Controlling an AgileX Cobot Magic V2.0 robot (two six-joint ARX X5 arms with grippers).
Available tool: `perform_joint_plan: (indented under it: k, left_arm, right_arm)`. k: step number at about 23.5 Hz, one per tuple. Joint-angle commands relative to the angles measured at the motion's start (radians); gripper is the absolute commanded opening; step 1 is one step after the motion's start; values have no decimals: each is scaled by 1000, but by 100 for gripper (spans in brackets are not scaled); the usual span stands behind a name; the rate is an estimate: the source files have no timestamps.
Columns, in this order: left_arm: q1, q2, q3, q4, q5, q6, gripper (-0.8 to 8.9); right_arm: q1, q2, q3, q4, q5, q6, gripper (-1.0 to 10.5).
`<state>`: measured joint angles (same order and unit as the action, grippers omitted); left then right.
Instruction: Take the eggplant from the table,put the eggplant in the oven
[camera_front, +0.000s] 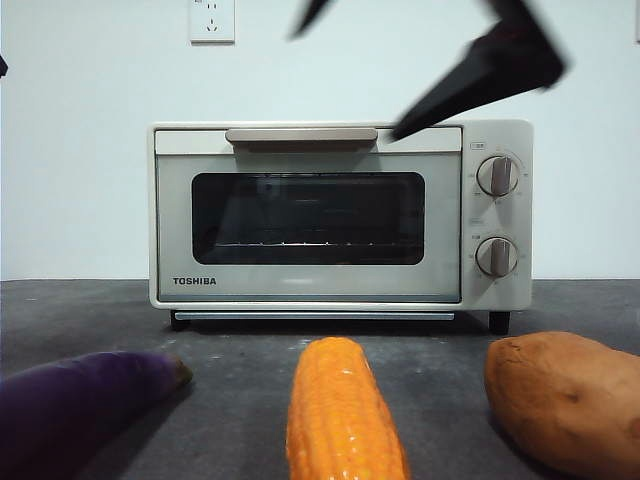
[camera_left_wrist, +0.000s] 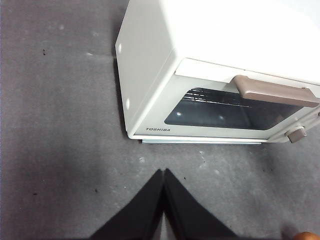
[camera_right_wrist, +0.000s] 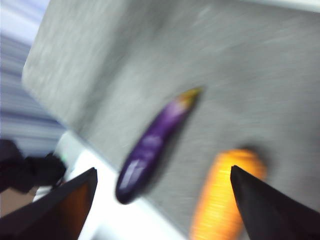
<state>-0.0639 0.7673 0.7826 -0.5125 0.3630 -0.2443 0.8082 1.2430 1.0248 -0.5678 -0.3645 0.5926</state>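
Observation:
The eggplant (camera_front: 75, 405) lies on the dark grey table (camera_front: 240, 350) at the near left, stem end toward the corn. In the blurred right wrist view the eggplant (camera_right_wrist: 152, 145) sits below and between my right jaws. High in front of the oven (camera_front: 340, 225), my right gripper (camera_front: 345, 85) hangs open and holds nothing, near the beige handle (camera_front: 300, 135); the same gripper (camera_right_wrist: 163, 170) shows wide jaws. The oven door is closed. Over bare table, off the oven's (camera_left_wrist: 200, 65) front left corner, my left gripper (camera_left_wrist: 163, 172) is shut and empty.
An orange-yellow corn cob (camera_front: 340, 420) lies at the near middle and a brown sweet potato (camera_front: 565, 400) at the near right. The corn cob (camera_right_wrist: 225, 195) lies beside the eggplant, close to the table's edge (camera_right_wrist: 100, 150). A white wall with a socket (camera_front: 212, 20) stands behind.

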Motion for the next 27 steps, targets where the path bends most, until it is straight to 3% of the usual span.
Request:
perform_joint_plan:
  k: [1, 5, 9, 19, 22, 27]
  left_arm:
    - [-3, 11, 19, 14, -5, 20, 6]
    - [-3, 13, 19, 15, -5, 19, 6]
    - [-3, 13, 19, 10, -5, 20, 6]
    - [-3, 13, 19, 11, -4, 20, 6]
    - [-3, 13, 19, 10, -4, 20, 6]
    - [-3, 13, 19, 10, -4, 20, 6]
  right_arm:
    - [104, 103, 61, 51, 26, 51, 428]
    - [214, 302, 193, 37, 135, 51, 428]
    - [264, 490, 310, -11, 164, 51, 428]
    - [277, 719, 391, -52, 216, 55, 417]
    - [282, 743, 391, -34, 216, 55, 368]
    - [288, 743, 391, -31, 215, 56, 176]
